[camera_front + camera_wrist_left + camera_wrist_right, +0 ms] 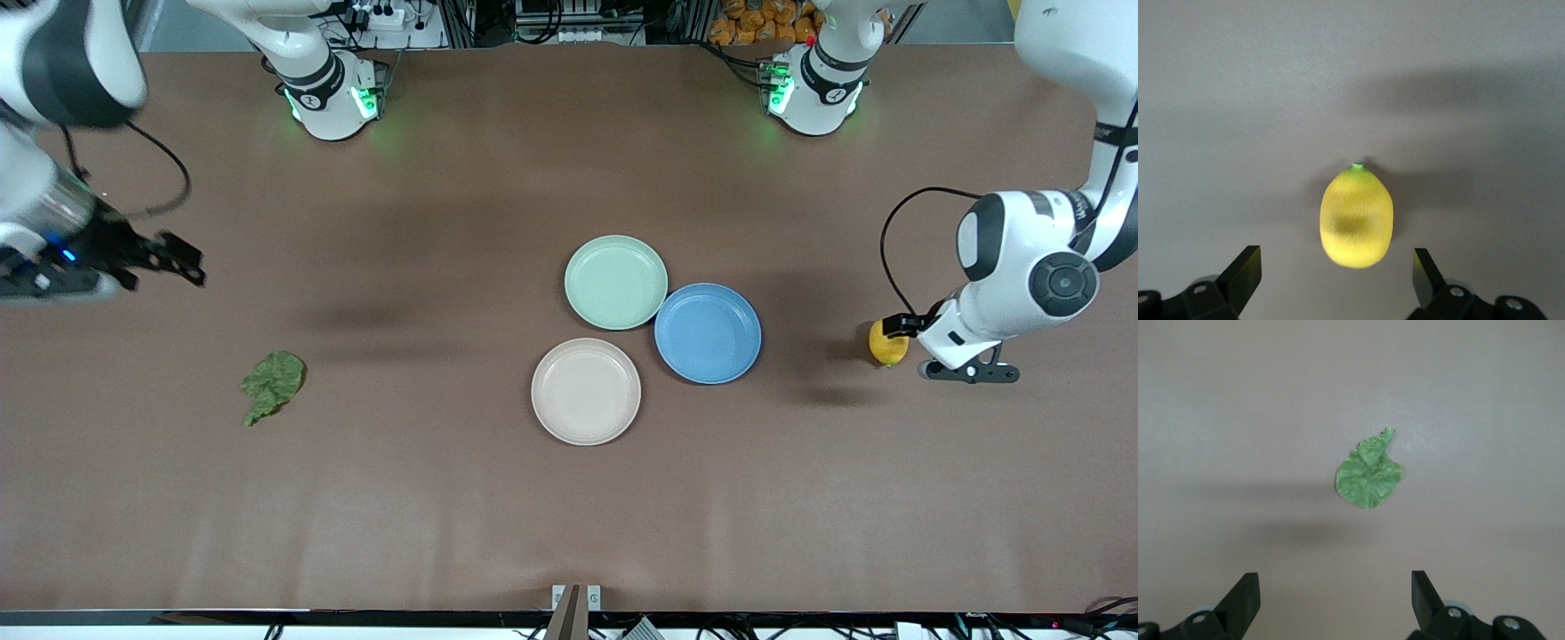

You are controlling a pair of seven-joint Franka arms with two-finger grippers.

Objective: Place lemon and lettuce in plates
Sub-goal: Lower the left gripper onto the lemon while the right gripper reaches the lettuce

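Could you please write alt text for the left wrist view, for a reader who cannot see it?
A yellow lemon lies on the bare brown table, its green-tipped nub pointing away from the camera. The left pincer is open, one dark fingertip showing at each lower corner, touching nothing.

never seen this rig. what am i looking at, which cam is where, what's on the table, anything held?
Two Franka robot arms work at a brown table. The wide picture comes from a high camera facing them; the other two come from cameras on their wrists. The left gripper is open, low over the lemon. The right gripper is open, up above the lettuce. Mid-table sit a mint plate, a beige plate and a blue plate, all empty. Nothing is held.
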